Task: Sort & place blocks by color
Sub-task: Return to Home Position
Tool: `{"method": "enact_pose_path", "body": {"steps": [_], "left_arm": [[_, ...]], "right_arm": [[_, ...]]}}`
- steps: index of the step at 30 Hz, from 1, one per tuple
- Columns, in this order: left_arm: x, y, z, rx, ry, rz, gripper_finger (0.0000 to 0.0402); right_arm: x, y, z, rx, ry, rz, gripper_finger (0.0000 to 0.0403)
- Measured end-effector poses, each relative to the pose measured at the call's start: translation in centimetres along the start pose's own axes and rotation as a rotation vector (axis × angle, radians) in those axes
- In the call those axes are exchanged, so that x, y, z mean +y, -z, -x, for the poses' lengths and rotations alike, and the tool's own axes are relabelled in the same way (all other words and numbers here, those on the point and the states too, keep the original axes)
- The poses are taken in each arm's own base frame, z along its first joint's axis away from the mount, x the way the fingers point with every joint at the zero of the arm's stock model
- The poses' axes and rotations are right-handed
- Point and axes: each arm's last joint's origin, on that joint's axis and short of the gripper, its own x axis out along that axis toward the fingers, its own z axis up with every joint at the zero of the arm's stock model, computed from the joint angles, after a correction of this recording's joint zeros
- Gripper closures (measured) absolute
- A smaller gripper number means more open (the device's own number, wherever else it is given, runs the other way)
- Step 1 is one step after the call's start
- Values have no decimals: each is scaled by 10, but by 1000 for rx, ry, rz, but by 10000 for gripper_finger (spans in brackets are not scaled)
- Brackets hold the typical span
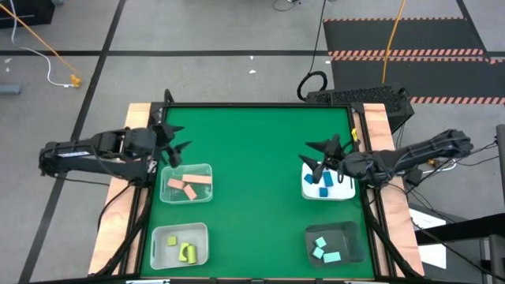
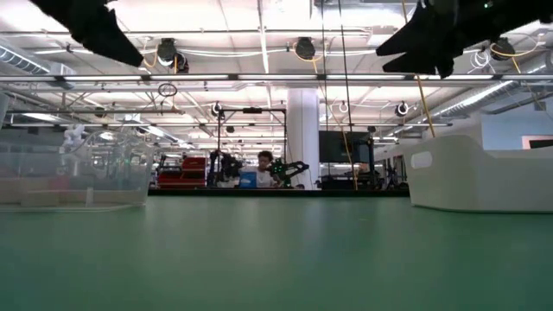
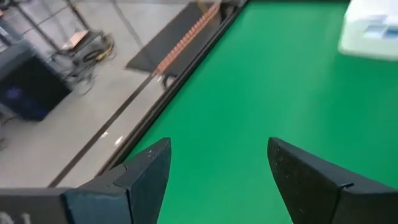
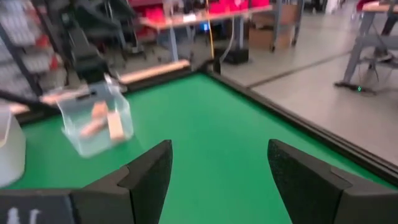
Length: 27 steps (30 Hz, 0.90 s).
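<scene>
The blocks lie sorted in four trays in the high view. Salmon blocks (image 1: 189,186) are in a clear tray (image 1: 207,170), and yellow-green blocks (image 1: 185,251) in a light grey tray (image 1: 158,237). Blue blocks (image 1: 325,181) are in a white tray (image 1: 341,194), and light teal blocks (image 1: 323,248) in a dark tray (image 1: 347,233). My left gripper (image 1: 175,140) hovers open just beyond the salmon tray. My right gripper (image 1: 313,156) hovers open at the far left corner of the white tray. Neither holds anything.
Bare green table (image 1: 256,181) lies between the two tray columns. A dark raised rim runs round it, with wooden strips (image 1: 377,126) at the sides. The right wrist view shows the salmon tray (image 4: 96,121) and the left arm (image 4: 87,50) across the table.
</scene>
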Motion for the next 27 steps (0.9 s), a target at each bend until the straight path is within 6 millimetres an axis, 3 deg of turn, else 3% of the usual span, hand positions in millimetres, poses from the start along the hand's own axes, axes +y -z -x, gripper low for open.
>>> {"method": "enact_pose_path", "body": {"steps": [15,27], "left_arm": [[-23,42,-41,-393,111,187,133],[-32,75,-60,-595,161,276,133]], "right_arm": [[-22,42,-7,-202,-26,-105,149],[-25,48,-6,-224,-25,-62,149]]}}
